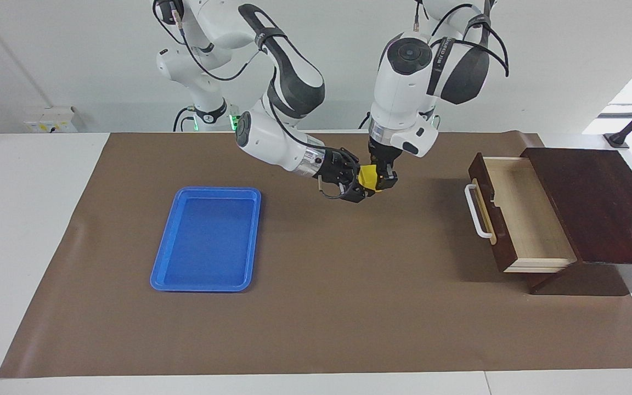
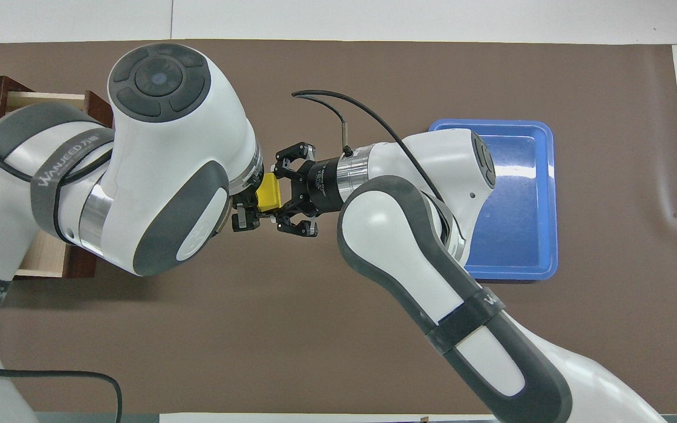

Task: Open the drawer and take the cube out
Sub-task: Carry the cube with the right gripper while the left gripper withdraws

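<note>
Looking across the table in the facing view, you had the cube (image 1: 368, 177) up in the air over the brown mat (image 1: 316, 307), well apart from the pulled-out drawer (image 1: 519, 214) and the blue tray (image 1: 206, 238). The right gripper (image 1: 361, 184) was clamped on it from the side. The left gripper (image 1: 383, 179) reached down onto the same block; whether it gripped or was letting go, I cannot tell. It read as a handover.

From overhead, you saw both wrists meeting at the cube (image 2: 269, 194), the right gripper (image 2: 280, 194) facing the left gripper (image 2: 247, 205).
</note>
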Controlling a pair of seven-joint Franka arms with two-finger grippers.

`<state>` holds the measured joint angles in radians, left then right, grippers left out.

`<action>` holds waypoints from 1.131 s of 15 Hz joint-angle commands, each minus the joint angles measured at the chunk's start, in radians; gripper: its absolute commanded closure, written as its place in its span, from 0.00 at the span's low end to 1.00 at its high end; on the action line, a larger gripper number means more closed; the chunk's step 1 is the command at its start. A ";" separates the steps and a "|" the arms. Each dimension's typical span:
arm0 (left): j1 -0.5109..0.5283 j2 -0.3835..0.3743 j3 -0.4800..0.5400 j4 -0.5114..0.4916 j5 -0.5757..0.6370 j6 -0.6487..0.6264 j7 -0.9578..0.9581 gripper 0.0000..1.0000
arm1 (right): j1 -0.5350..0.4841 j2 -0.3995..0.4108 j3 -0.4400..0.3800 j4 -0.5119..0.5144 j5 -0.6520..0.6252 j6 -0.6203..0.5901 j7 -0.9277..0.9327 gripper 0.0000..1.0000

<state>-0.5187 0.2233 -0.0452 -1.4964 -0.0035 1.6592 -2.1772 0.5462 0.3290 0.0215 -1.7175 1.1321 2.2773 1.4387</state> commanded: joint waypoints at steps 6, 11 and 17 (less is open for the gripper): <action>0.002 -0.061 0.019 0.010 -0.027 0.016 -0.012 0.00 | -0.029 0.015 -0.008 0.029 -0.025 -0.024 0.023 1.00; 0.005 -0.065 0.022 0.004 -0.019 0.013 0.058 0.00 | -0.234 0.018 -0.008 0.029 -0.110 -0.116 0.013 1.00; 0.051 -0.104 0.024 -0.079 -0.018 0.022 0.138 0.00 | -0.423 0.048 -0.009 -0.005 -0.175 -0.212 -0.182 1.00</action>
<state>-0.4892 0.1657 -0.0230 -1.4982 -0.0129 1.6642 -2.0774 0.1807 0.3562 -0.0001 -1.7159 0.9788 2.1053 1.3400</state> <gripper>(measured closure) 0.000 0.427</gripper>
